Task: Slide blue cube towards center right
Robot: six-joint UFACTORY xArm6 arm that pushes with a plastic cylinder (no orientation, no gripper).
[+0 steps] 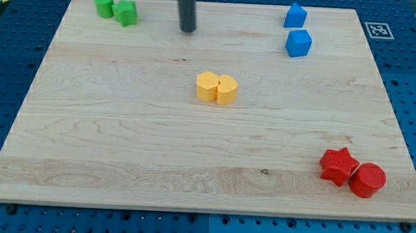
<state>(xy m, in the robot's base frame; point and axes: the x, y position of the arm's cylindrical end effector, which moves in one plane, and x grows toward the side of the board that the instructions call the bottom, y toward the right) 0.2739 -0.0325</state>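
Pale wooden desk (pixel 122 126) on a blue perforated base (pixel 4 56), a black-and-white marker tag (pixel 377 29) just off the far right corner, seen whole beside the desk edge.

My tip (pixel 188 30) down near the view's top, left of centre; rod cut off by the top edge, so only its lower length shows. No jaws on this rod, so nothing to call apart or together. Tip touching no block: green pair well to its left, blue pair well to its right, yellow pair below it.

Blue cube (pixel 298 43) in the upper right, well apart from the tip. Just above it another blue block (pixel 294 15), peaked on top, exact shape hard to make out; the two close, contact not clear.

Top left: green cylinder (pixel 103 4) touching a second green block (pixel 126 13) of irregular shape, hard to name.

Near centre: two yellow blocks pressed side by side, left one (pixel 207 86) faceted, right one (pixel 226 90) rounded; true outlines unclear.

Bottom right: red star (pixel 338 165) touching a red cylinder (pixel 367 180), the cylinder close to the desk's near edge.
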